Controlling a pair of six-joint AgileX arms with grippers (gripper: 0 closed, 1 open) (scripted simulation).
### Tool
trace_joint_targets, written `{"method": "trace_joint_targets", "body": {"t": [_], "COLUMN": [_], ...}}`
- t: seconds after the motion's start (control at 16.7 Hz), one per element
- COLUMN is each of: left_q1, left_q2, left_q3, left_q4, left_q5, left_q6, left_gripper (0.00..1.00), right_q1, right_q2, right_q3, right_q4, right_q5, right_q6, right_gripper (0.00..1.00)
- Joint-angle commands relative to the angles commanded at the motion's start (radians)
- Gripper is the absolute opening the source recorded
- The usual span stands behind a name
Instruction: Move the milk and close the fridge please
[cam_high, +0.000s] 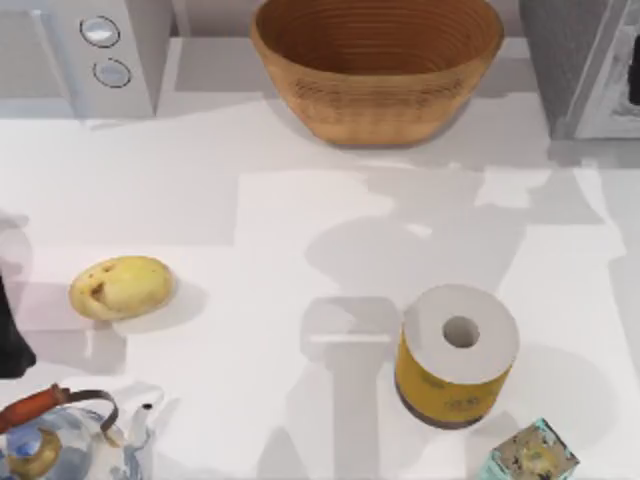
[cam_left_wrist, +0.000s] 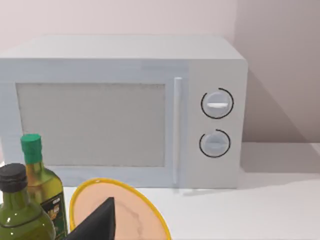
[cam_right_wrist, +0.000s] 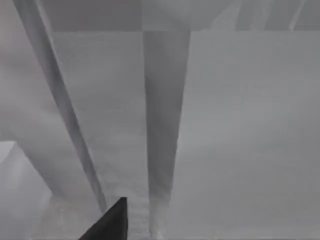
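Look to the far right corner of the white surface (cam_high: 300, 220) and you find the fridge (cam_high: 585, 65), a grey cabinet with its paler door panel facing the right edge of the top view. Your right hand (cam_right_wrist: 112, 222) sits close against grey panels and seams, which look like the fridge's; one dark fingertip shows, and you cannot tell how far that hand is open or whether it holds anything. Your left hand (cam_left_wrist: 100, 222) is at the left edge of the surface, facing the microwave (cam_left_wrist: 125, 110) with its two round dials. Again a single dark fingertip shows, so its opening cannot be told. Just below it lie a yellow-rimmed plate (cam_left_wrist: 145, 210) and two green bottles (cam_left_wrist: 30, 200). A wicker basket (cam_high: 377, 60), potato (cam_high: 122, 287), paper roll (cam_high: 457, 365), kettle (cam_high: 60, 440) and teal box (cam_high: 535, 455) stand about.
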Motion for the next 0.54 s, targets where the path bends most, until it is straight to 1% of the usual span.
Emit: {"method": "trace_joint_targets", "body": {"t": [0.36,0.54], "left_q1": [0.0,0.0], "left_q2": [0.0,0.0], "left_q3": [0.0,0.0], "left_q4": [0.0,0.0], "left_q5": [0.0,0.0], "left_q6": [0.0,0.0], "left_gripper": [1.0,1.0], "right_q1": [0.0,0.001], "right_q2": [0.147,0.172], "right_q3": [0.197,0.224], "right_q4": [-0.038,-0.048], "right_q5": [0.002,0.002], "right_q6": [0.004,0.006], "right_gripper": [1.0,1.0]}}
